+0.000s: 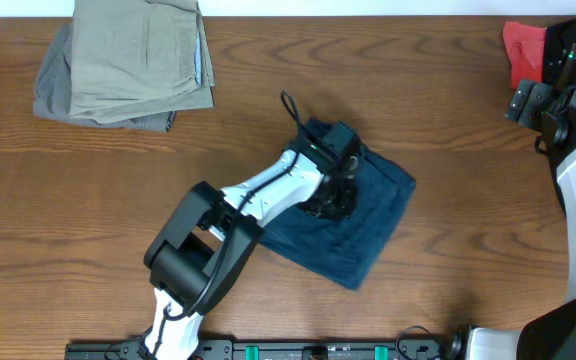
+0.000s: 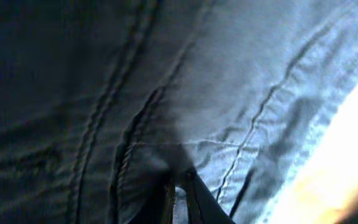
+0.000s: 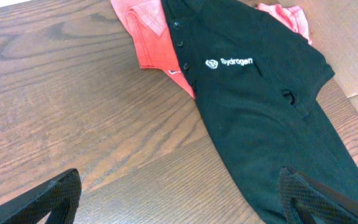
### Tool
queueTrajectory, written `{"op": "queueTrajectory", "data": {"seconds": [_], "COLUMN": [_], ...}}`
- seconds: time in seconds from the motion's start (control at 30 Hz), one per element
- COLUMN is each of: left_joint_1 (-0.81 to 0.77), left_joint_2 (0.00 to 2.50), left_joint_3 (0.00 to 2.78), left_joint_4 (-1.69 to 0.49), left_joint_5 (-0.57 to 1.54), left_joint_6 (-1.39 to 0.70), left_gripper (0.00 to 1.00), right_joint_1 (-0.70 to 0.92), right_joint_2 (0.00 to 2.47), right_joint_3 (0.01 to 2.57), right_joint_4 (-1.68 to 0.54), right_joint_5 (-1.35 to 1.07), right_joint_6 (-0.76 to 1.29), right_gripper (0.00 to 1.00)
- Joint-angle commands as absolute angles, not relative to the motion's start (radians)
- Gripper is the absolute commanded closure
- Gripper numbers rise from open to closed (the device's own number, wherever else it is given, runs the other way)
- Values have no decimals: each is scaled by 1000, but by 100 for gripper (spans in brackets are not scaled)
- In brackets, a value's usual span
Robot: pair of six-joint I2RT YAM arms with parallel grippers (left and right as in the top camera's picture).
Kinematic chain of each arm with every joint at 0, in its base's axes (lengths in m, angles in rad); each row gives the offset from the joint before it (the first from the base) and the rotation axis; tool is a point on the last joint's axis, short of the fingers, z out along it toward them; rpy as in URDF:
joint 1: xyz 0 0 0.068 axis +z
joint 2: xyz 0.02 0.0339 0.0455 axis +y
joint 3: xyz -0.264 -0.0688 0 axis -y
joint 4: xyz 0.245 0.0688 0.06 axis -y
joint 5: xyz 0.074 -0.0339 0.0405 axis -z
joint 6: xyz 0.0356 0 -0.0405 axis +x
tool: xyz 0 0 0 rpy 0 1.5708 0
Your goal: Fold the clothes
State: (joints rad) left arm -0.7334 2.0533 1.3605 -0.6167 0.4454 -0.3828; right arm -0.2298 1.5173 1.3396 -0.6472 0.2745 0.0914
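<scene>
The dark navy blue shorts (image 1: 378,215) lie folded at the middle of the table. My left gripper (image 1: 335,195) presses down on their middle. In the left wrist view the navy cloth (image 2: 229,93) with its seams fills the frame, and the fingers (image 2: 180,199) are closed with a fold of it between them. My right gripper (image 1: 526,100) is at the far right, open and empty (image 3: 179,177), above bare wood. A black polo shirt (image 3: 260,106) lies spread beside it, on top of a coral-red piece (image 3: 151,37).
A folded khaki piece (image 1: 138,50) lies on a grey piece (image 1: 53,95) at the back left. The coral-red cloth (image 1: 521,45) shows at the back right corner by the right arm. The table's right edge (image 3: 347,93) runs close to the polo.
</scene>
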Motion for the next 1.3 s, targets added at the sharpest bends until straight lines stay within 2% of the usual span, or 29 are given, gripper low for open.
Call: {"op": "queueTrajectory", "data": {"seconds": [0.0, 0.33, 0.6, 0.77, 1.0, 1.27], "left_joint_1": [-777, -772, -660, -519, -337, -275], "left_joint_2": [2093, 2093, 2093, 2055, 1913, 1872], "left_joint_3": [1345, 1345, 1348, 1355, 1357, 1356], "left_joint_4": [-582, -363, -202, -267, -416, -602], "left_joint_5": [517, 535, 531, 540, 592, 548], "left_joint_6": [-451, -556, -596, -585, -451, -394], "left_gripper": [89, 89, 88, 88, 88, 89], "right_joint_1": [-234, -234, -234, -234, -234, -234], "right_joint_2": [1522, 1522, 1522, 1522, 1522, 1522], "right_joint_3": [1341, 1341, 1341, 1341, 1341, 1341], "right_joint_4": [-647, -647, -647, -647, -647, -647], "right_joint_5": [287, 287, 287, 287, 287, 287], "right_joint_6": [99, 99, 99, 99, 99, 99], "right_gripper": [1, 1, 1, 1, 1, 1]}}
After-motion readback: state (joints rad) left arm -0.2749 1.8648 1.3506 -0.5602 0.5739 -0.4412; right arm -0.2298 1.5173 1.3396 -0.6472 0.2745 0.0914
